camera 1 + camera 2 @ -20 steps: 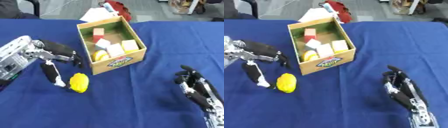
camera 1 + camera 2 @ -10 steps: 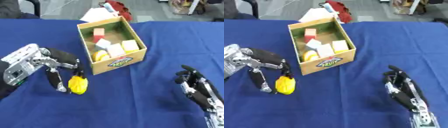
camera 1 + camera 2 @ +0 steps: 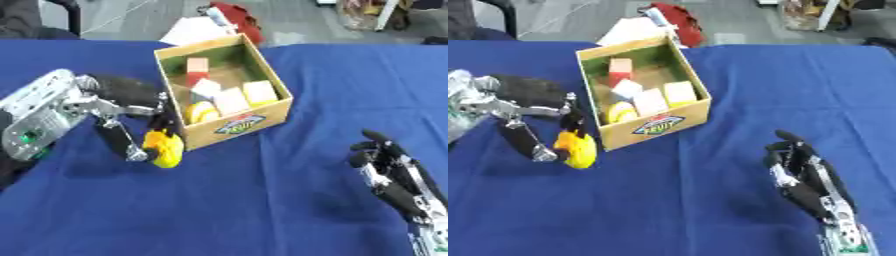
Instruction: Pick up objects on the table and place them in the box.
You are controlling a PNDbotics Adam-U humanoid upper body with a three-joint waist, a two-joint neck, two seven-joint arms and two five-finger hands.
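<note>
Left hand is pinching the yellow piece between a dark finger on top and the thumb on its outer side, just beside the box front corner. Piece is sitting low at the fingertips, looking clear of the table. Right hand is idling with fingers loosely curled at lower right, holding nothing.

Risks as I'm reading it:
- grip is at the tips on a rounded shape, so it could be rolling out during the lift
- piece is right against the box wall; lifting too low would be clipping the rim and knocking the piece loose
- box is already crowded with blocks, so a drop near the front could be bouncing back out
</note>
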